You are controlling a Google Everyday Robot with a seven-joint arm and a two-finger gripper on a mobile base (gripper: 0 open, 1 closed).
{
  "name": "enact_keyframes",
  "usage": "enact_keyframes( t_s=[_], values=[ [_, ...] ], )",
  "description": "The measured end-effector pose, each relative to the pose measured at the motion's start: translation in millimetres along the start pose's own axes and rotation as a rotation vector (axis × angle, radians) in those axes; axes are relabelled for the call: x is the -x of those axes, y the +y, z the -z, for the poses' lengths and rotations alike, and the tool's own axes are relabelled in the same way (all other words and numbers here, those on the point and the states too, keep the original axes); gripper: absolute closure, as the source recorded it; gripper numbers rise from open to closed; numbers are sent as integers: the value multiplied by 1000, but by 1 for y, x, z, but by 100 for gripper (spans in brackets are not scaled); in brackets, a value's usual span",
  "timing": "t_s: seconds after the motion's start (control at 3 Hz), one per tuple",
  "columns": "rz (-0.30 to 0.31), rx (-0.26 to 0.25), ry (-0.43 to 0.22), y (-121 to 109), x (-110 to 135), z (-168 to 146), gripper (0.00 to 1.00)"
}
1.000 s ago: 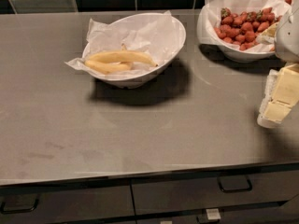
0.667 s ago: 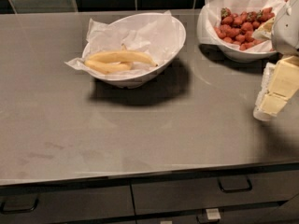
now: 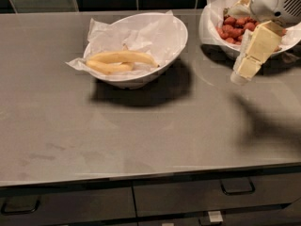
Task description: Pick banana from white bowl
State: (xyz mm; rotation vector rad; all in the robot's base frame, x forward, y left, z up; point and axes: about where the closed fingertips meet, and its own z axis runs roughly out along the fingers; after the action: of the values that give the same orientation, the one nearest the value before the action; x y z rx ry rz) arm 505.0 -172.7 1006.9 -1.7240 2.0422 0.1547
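A wide white bowl (image 3: 181,37) lined with crumpled white paper (image 3: 146,34) sits on the grey counter (image 3: 141,135) in the upper middle of the frame. The banana (image 3: 123,57) lies inside it on the left part of the paper, long and pale yellow, its dark tip pointing right; a shorter banana (image 3: 109,68) lies just in front, touching it. At upper right a second white bowl (image 3: 207,26) holds red strawberries (image 3: 235,28). The gripper (image 3: 245,68) hangs in front of that bowl, angled down and left, well apart from the banana, carrying nothing; how far it is spread I cannot make out.
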Motion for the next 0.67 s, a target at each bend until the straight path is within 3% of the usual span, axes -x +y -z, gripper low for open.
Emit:
enact_keyframes(
  t_s=[0.33,0.67],
  values=[
    [37,21,-55,-23,35,-12,0],
    [41,5,-64,-26,39,-11,0]
  ],
)
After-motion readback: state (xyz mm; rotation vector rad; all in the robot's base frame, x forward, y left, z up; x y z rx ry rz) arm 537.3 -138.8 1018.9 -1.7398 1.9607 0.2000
